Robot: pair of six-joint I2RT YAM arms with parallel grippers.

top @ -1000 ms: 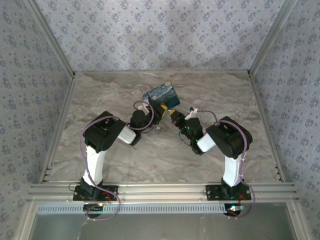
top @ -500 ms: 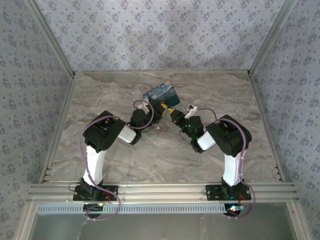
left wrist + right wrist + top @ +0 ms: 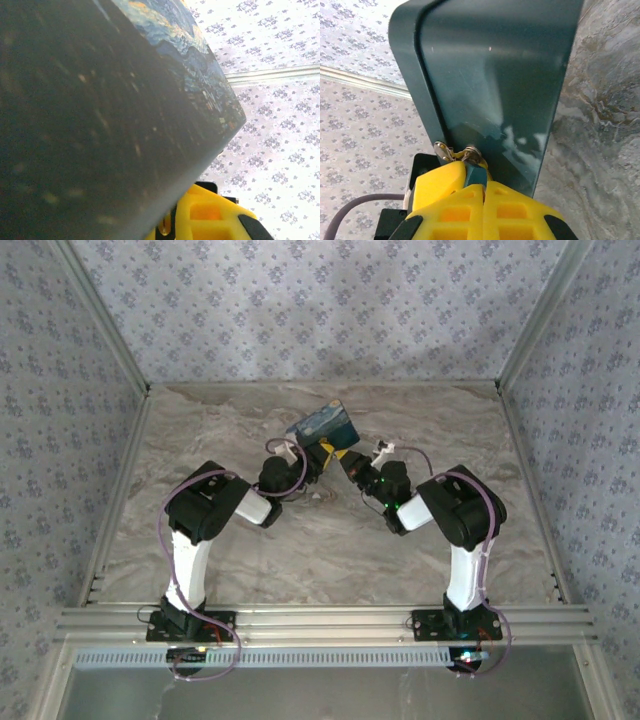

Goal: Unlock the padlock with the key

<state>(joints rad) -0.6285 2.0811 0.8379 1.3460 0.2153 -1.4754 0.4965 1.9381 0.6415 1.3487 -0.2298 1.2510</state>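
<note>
— Where's the padlock (image 3: 325, 426) in all this?

— Far middle of the table (image 3: 300, 540), between the two grippers. It's at the clasp of that dark teal box with the painted night-sky face, tilted, and it looks lifted off the marble.

— And the key (image 3: 470, 155)?

— Right at the box's lower edge. In the right wrist view its metal touches the padlock, but I can't tell whether it's actually seated in the keyhole. The right gripper (image 3: 481, 181) has its yellow jaws pressed together on the key's head.

— The left one?

— The left gripper (image 3: 310, 455) sits tight against the box's near side (the body blocks nearly all of its own camera), so I can't tell how its jaws stand. A yellow finger (image 3: 210, 217) pokes out under the edge. Whose it is, I couldn't say.

— What worries you?

— I'd guess the step is seating and turning. If the key isn't fully in when it turns, it could slip out, or twist in the pinch, since only the head is held. And if the left side's hold is loose, the whole box could swing round with the key, or drop.
</note>
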